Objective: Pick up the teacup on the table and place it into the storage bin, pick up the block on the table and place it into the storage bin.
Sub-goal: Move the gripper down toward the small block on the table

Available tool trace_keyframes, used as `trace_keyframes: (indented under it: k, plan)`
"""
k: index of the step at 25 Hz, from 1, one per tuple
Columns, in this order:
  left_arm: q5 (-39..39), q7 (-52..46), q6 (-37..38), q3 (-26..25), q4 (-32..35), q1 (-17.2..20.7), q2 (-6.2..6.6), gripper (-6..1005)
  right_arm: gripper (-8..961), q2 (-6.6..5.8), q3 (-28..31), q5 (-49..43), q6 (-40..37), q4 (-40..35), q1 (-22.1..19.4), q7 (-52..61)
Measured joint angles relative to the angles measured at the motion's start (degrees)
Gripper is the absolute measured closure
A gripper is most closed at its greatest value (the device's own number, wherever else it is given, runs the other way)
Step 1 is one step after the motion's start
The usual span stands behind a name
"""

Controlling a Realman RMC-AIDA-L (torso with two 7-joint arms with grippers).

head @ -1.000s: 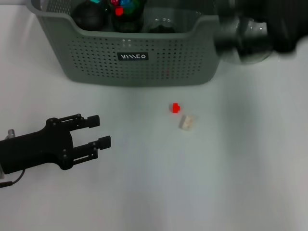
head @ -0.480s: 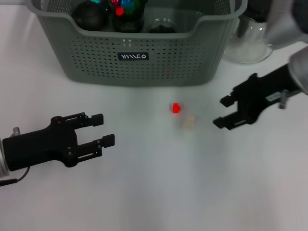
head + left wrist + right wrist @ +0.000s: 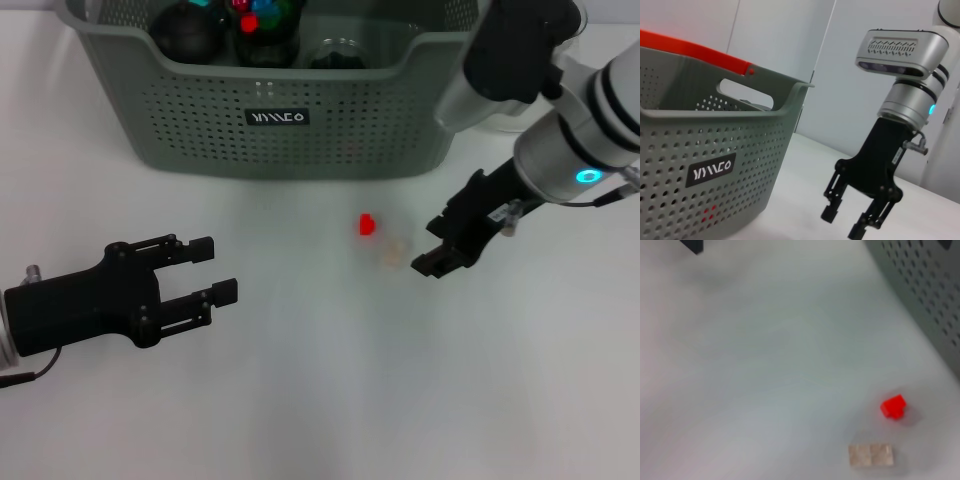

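Note:
The grey-green storage bin (image 3: 300,135) stands at the back of the white table; its perforated wall also shows in the left wrist view (image 3: 695,150) and the right wrist view (image 3: 925,295). A small red block (image 3: 366,224) and a pale beige block (image 3: 394,252) lie in front of it, and both show in the right wrist view, red (image 3: 893,406) and beige (image 3: 871,454). My right gripper (image 3: 430,247) is open and empty, just right of the beige block; it also shows in the left wrist view (image 3: 841,223). My left gripper (image 3: 215,268) is open and empty at the left. No teacup shows on the table.
Dark round things (image 3: 185,30) and a clear glassy item (image 3: 340,50) lie inside the bin. My right arm's silver forearm (image 3: 570,140) reaches in from the right, over the bin's right corner. White table surface lies in front of the blocks.
My right arm has swung down from above the bin's right corner and moved left, its open gripper now beside the beige block. My left gripper has barely shifted.

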Motion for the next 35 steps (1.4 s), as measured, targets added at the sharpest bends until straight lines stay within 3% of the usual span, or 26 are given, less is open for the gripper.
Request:
trace_keyframes:
  k: [16,35]
  plan:
    - [0.0,0.0,0.0,-0.1,0.0,0.0,0.00,366,391,0.25,-7.1,4.0,12.2,4.8,-0.5,2.0]
    - [0.0,0.0,0.0,-0.1,0.0,0.1,0.00,367,393,0.29,-11.0,4.9,16.5,7.4,-0.4,1.7]
